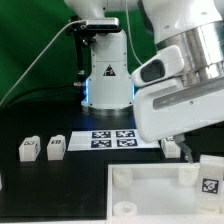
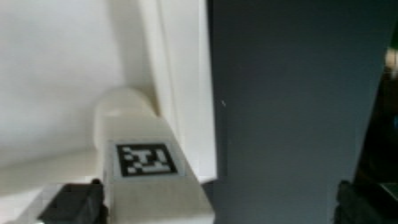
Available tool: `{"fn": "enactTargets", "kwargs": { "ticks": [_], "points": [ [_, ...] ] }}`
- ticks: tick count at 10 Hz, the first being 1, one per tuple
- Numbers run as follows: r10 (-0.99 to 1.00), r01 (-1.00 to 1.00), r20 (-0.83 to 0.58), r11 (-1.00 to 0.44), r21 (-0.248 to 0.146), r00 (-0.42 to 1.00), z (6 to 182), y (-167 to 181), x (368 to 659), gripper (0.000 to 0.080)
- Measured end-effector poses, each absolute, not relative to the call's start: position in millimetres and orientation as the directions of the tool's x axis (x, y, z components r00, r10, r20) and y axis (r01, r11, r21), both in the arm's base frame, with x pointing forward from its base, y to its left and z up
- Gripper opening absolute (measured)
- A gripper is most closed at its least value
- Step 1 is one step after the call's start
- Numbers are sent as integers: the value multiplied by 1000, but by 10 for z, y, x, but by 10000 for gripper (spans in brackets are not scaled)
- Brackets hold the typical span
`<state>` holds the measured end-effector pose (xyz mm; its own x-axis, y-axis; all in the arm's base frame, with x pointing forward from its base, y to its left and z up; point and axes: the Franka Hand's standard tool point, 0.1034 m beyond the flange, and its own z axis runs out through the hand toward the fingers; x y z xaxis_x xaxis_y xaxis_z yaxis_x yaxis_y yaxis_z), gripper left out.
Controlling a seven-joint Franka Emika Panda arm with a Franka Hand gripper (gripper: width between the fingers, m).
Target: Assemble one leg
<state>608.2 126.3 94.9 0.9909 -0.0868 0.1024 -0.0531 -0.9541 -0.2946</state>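
Two dark fingertips (image 2: 71, 203) are seen at the edge of the wrist view, set wide apart, so the gripper (image 2: 217, 205) is spread open and nothing is clasped. Between them, close beside one fingertip, the leg (image 2: 148, 165) is seen with its tag turned to the camera, standing upright by the border where the white panel (image 2: 54, 80) meets the black table (image 2: 294, 100). In the exterior view, a tagged block (image 1: 208, 180), probably the same leg, is seen at the panel's near edge toward the exterior view's right, just below the gripper. Two spare legs (image 1: 28, 148) (image 1: 56, 147) lie on their sides farther off on the left, beside the marker board (image 1: 112, 137).
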Motion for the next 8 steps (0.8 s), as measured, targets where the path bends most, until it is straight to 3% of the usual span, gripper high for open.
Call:
{"fn": "enactTargets", "kwargs": {
  "ticks": [2,5,8],
  "points": [
    [-27,-60,-109,-946,-317,994,968,1241,5961,649],
    [-35,-59,-81,-947,-314,996,950,1232,6040,649],
    [-173,-193,-107,-955,-224,979,1054,1189,6167,649]
  ]
}}
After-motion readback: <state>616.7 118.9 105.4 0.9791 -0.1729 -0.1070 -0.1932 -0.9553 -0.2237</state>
